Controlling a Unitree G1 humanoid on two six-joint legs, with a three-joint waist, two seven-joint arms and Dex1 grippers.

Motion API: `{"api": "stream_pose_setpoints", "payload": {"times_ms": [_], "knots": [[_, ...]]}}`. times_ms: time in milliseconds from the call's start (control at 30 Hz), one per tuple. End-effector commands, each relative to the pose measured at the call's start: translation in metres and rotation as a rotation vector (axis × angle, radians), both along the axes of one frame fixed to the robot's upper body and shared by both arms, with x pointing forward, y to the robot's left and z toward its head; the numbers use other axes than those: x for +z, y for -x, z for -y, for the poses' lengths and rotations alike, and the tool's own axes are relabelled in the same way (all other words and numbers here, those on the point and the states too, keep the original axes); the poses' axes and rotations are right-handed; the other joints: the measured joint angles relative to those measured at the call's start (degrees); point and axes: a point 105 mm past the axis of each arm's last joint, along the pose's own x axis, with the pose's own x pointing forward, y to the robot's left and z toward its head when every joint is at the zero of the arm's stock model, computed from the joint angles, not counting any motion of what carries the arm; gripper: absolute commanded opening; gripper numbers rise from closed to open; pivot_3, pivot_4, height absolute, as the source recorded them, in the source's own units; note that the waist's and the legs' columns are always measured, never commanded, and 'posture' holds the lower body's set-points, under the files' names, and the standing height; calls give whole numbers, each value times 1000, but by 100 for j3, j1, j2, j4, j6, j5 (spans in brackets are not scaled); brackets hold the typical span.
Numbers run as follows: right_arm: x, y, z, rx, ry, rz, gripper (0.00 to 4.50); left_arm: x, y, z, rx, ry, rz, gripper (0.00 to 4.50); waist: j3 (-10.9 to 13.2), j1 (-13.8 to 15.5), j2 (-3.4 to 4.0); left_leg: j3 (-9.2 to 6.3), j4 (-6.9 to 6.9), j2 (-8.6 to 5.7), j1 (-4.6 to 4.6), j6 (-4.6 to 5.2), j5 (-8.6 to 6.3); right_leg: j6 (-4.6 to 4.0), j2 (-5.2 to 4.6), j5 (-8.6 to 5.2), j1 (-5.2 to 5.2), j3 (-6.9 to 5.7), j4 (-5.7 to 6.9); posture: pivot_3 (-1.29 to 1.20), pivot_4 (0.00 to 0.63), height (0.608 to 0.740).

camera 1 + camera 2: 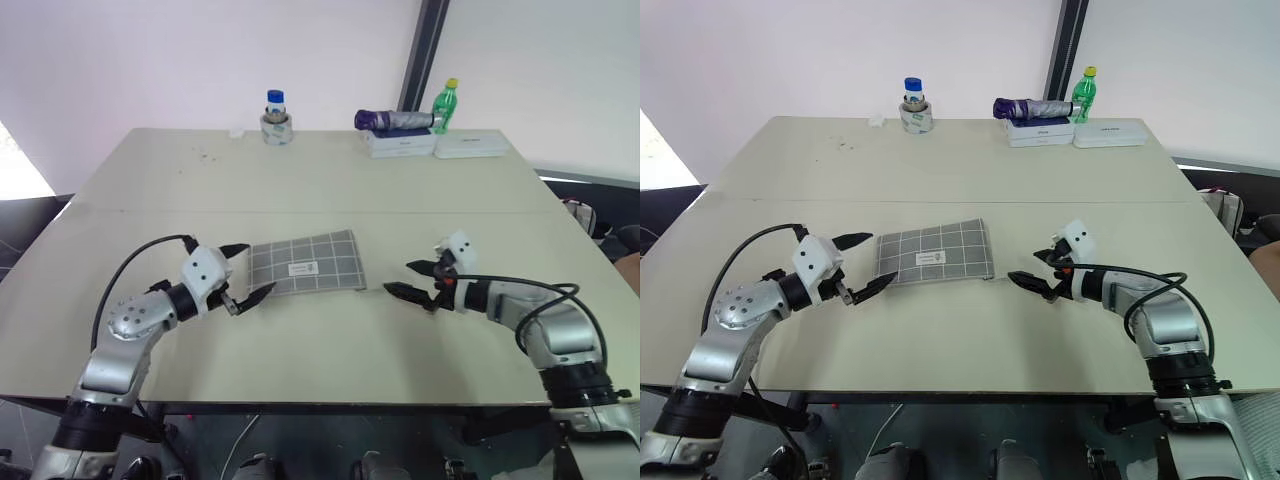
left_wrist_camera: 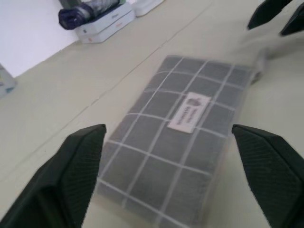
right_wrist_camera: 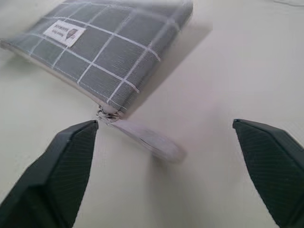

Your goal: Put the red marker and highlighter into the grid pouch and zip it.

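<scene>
At the left end of the grid pouch (image 1: 306, 265) your left tool (image 1: 245, 272) hangs just above the desk (image 1: 320, 180) with its two black fingers spread wide and nothing between them; one fingertip sits near the pouch's far left corner and the other near its near left corner, and from the head views you cannot tell whether either tip touches the fabric. Your right tool (image 1: 408, 279) stands a little way off the pouch's right end, also spread wide and empty, pointing back toward the pouch. In the right wrist view its fingers (image 3: 52, 175) frame the pouch's corner, where a pale zipper pull (image 3: 148, 139) sticks out just above the desk, trailing away from the fabric. The pouch itself lies flat near the middle of the desk between your two tools, its white label (image 2: 189, 111) facing up, and it looks closed along the edge you can see. Further out, along the far edge of the desk, stand a small jar with a blue cap (image 1: 276, 116), a folded purple umbrella (image 1: 395, 120) resting on a white box (image 1: 400, 144), a green bottle with a yellow cap (image 1: 445, 105), and a second flat white box (image 1: 472, 146) beside it.
</scene>
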Motion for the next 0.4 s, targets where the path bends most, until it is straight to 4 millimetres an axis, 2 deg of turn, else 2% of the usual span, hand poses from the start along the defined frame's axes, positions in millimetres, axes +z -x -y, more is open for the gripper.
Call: {"api": "stream_pose_setpoints", "payload": {"times_ms": [33,100,200,333,400], "knots": [[26,-1,2,24,40,174,4447,23,6,-17,51,58,6,4500,0,-4,0,0,0,0,0,0,0,0,0,0,0,0,1,0,150,740],[33,-2,3,24,76,274,4447,23,7,-32,111,62,-6,4500,0,-5,1,0,0,-1,1,0,0,0,1,0,0,1,1,0,150,740],[35,1,6,30,91,328,4447,20,11,-47,154,39,-4,4500,0,-7,1,0,-2,-1,2,0,0,0,1,0,0,1,-1,0,150,740],[21,8,25,30,186,323,4447,9,21,-94,291,14,-30,4500,0,0,0,3,-1,-1,3,0,0,0,-2,0,3,1,-4,0,150,740],[20,6,30,18,196,327,4447,7,27,-107,315,-11,-14,4500,0,-4,0,3,-2,0,3,0,0,-1,0,0,2,0,-4,0,150,740]]}}
